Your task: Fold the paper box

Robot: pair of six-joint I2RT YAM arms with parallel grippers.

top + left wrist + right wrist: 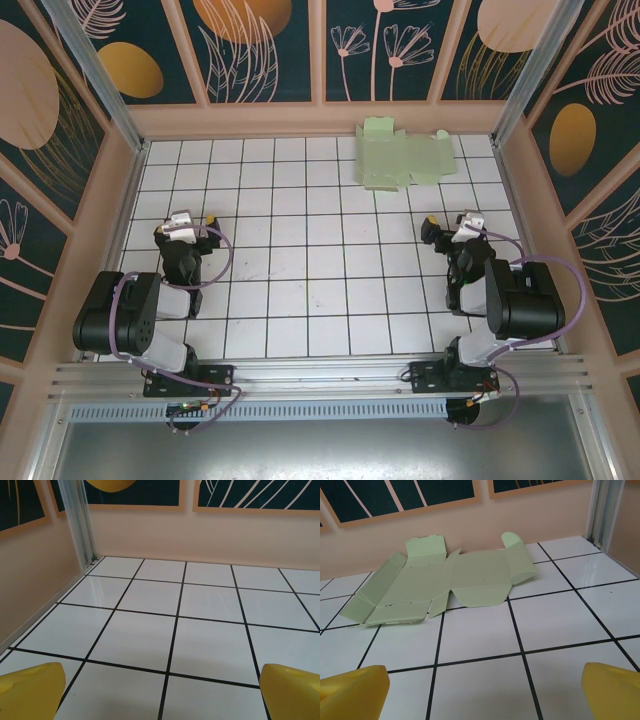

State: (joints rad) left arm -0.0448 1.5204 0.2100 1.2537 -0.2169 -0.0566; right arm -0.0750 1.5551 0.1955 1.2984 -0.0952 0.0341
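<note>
Fingers (30, 690) of the left gripper (188, 222) and right gripper (455, 226) are spread wide, with nothing held. The paper box (405, 155) is laid out flat and unfolded on the tiled table (300, 290) by the back wall, well ahead of the right gripper.

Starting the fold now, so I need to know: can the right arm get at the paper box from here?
Probably yes. The paper box lies flat by the back wall, straight ahead of the right gripper, whose jaws stand open; only bare tiles lie between them.
</note>
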